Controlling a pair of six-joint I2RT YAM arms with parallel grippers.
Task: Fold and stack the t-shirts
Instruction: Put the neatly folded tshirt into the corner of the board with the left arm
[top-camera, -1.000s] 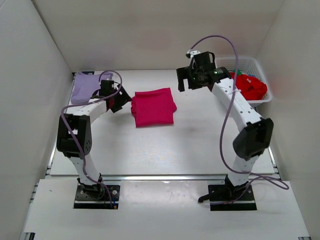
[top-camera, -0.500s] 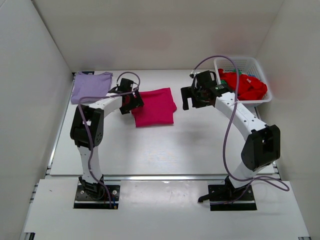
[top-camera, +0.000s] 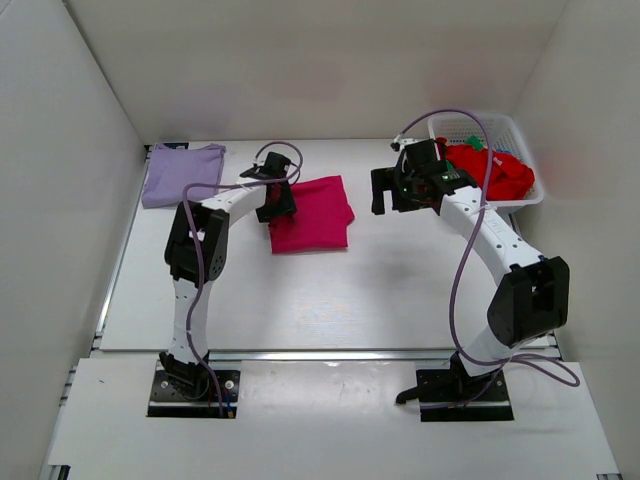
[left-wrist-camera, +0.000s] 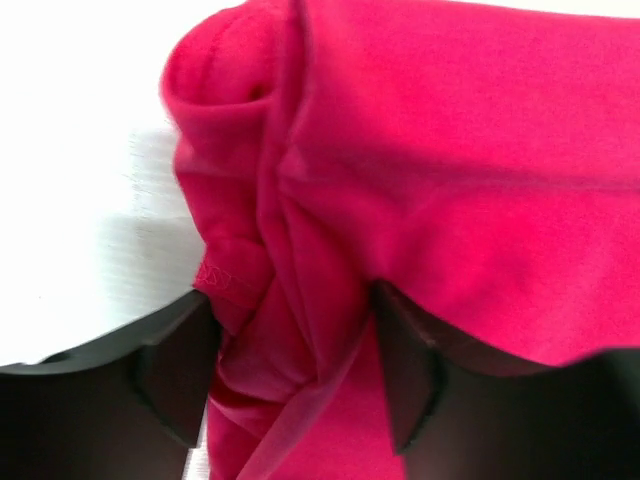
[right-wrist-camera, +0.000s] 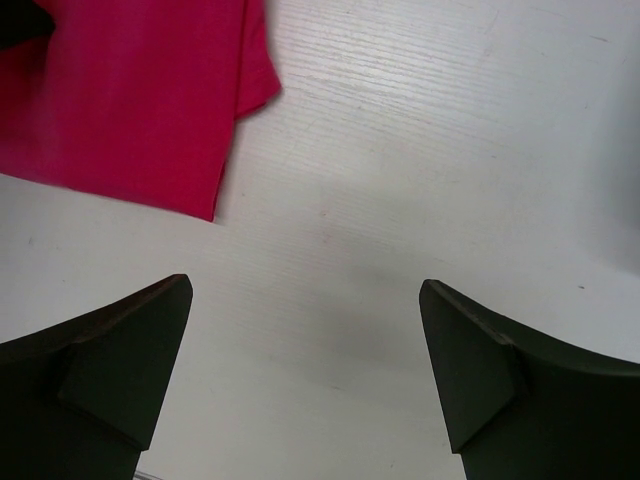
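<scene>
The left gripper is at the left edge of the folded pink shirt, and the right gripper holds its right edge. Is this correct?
Not quite. The right gripper holds nothing: the right wrist view shows it open over the table, apart from the pink shirt. The left gripper is at the shirt's left edge.

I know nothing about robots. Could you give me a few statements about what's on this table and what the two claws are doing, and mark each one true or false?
1. The pink shirt lies folded on the table. True.
2. The right claw holds a red shirt. False: it is open and empty, over bare table beside the pink shirt.
3. The lavender shirt is in the basket. False: it lies on the table at the far left; the basket holds red cloth.
4. The left claw is at the pink shirt's edge, with a finger on each side of a bunched fold. True.
</scene>
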